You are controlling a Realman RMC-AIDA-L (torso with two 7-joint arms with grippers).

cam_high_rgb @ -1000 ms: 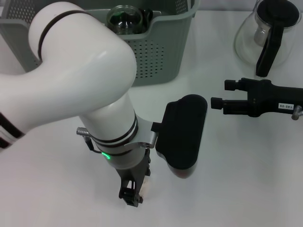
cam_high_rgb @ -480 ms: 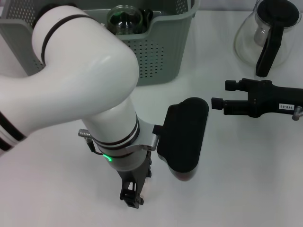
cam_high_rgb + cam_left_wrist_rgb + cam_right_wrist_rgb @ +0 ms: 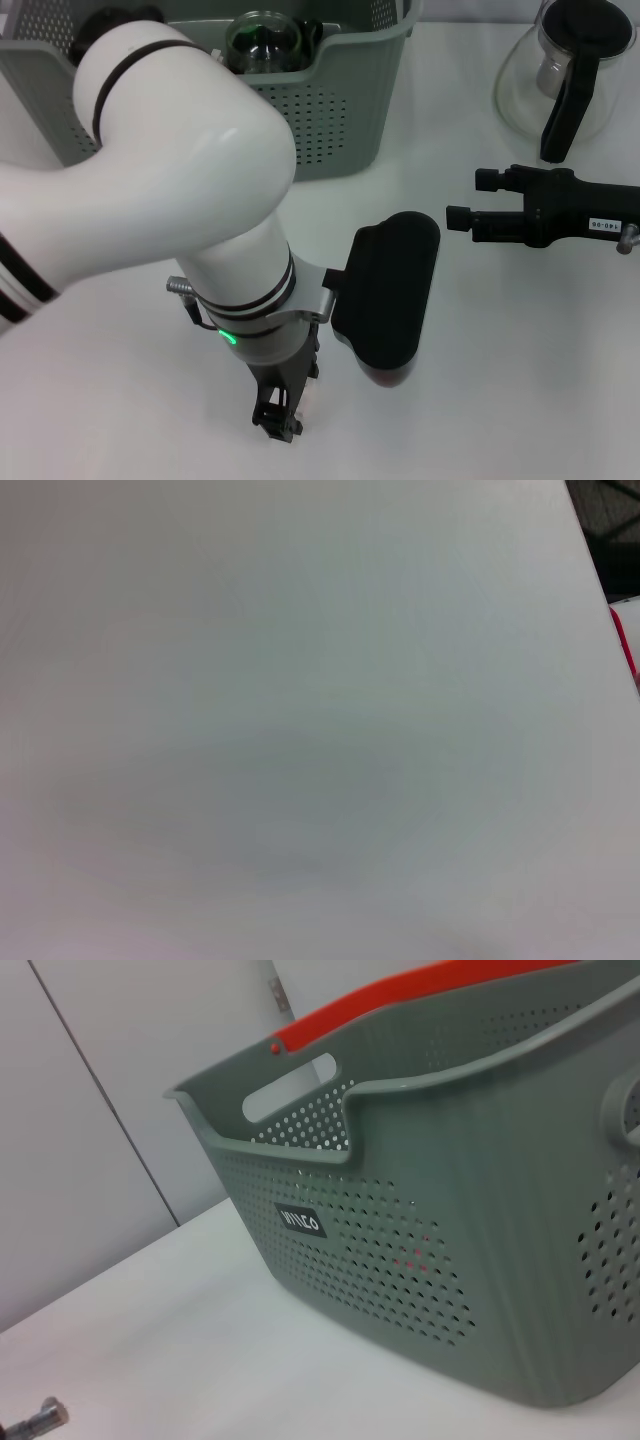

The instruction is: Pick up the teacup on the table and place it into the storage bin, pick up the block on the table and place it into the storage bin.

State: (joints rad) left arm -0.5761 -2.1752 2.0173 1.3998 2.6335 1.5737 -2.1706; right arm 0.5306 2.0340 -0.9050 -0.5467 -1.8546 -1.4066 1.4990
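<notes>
The grey-green storage bin (image 3: 345, 110) stands at the back of the table, and its labelled wall (image 3: 400, 1250) fills the right wrist view. A glass teacup (image 3: 262, 38) sits inside it near the front rim. My left arm reaches down over the near table, with its gripper (image 3: 277, 412) pointing at the surface by the front edge. The small dark red patch at the black wrist housing (image 3: 388, 285) is the housing's own shiny end, not the block. My right gripper (image 3: 470, 198) hovers open and empty at the right, pointing toward the bin.
A clear glass pot (image 3: 560, 70) with a black handle stands at the back right. The bin carries an orange-red handle (image 3: 400, 1000). The left wrist view shows bare white table (image 3: 300, 730) and a red sliver (image 3: 624, 645) at one edge.
My left arm has sunk slightly, and its black wrist housing with it. The right arm has not moved.
</notes>
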